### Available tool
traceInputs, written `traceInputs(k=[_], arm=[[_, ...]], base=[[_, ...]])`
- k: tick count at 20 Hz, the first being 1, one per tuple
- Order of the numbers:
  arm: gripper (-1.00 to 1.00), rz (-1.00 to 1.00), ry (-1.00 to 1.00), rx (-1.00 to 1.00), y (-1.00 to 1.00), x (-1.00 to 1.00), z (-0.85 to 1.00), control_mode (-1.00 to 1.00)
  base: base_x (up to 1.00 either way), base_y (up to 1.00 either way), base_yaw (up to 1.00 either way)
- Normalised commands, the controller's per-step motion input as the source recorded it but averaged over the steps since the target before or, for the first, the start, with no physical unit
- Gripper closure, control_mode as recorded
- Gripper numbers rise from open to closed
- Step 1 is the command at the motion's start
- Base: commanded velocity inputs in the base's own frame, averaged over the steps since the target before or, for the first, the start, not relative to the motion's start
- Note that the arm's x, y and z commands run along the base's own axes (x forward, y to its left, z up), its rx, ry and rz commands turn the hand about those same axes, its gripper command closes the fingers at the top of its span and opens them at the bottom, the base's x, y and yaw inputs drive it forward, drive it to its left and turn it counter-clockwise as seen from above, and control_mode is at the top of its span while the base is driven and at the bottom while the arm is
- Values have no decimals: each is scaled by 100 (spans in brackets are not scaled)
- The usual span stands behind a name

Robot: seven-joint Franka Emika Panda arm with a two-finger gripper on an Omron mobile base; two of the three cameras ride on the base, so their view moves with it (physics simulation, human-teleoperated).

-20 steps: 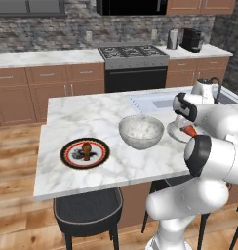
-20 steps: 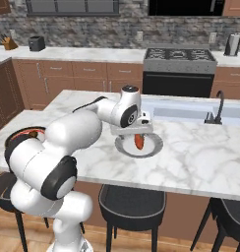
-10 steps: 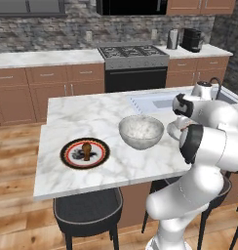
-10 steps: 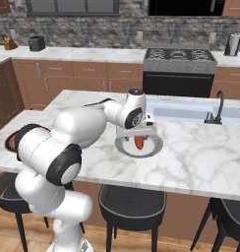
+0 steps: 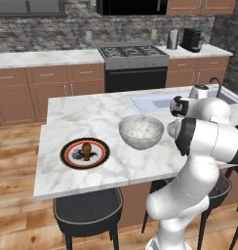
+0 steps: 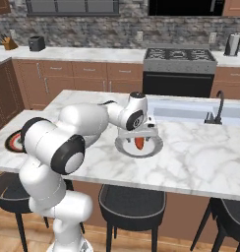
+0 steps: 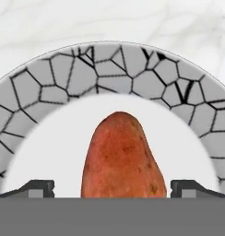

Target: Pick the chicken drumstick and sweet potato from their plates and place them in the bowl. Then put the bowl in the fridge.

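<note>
The gripper [image 7: 112, 186] is seen low over the grey plate [image 7: 54, 87] on the marble surface [image 6: 200, 152] — jaws spread wide, the sweet potato [image 7: 122, 159] lying between them, ungrasped. The drumstick [image 5: 85, 149] is noted on the red-rimmed plate [image 5: 69, 158], left of the bowl [image 5: 141, 132].

The sweet potato [image 7: 123, 156] lies on the grey crackle-rimmed plate [image 7: 133, 69], between the wide-apart jaws.

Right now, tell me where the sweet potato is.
In the hand view the sweet potato lies on the grey plate, between the open jaws.
</note>
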Motion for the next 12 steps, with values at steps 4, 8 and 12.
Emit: traceInputs(k=[4, 8, 12], arm=[[100, 0, 1, 0, 0, 0, -10, -100], [100, 1, 5, 0, 0, -5, -1, -100], [100, 5, 14, 0, 14, -3, 15, -100]], base=[[0, 0, 0], [0, 0, 0], [0, 0, 0]])
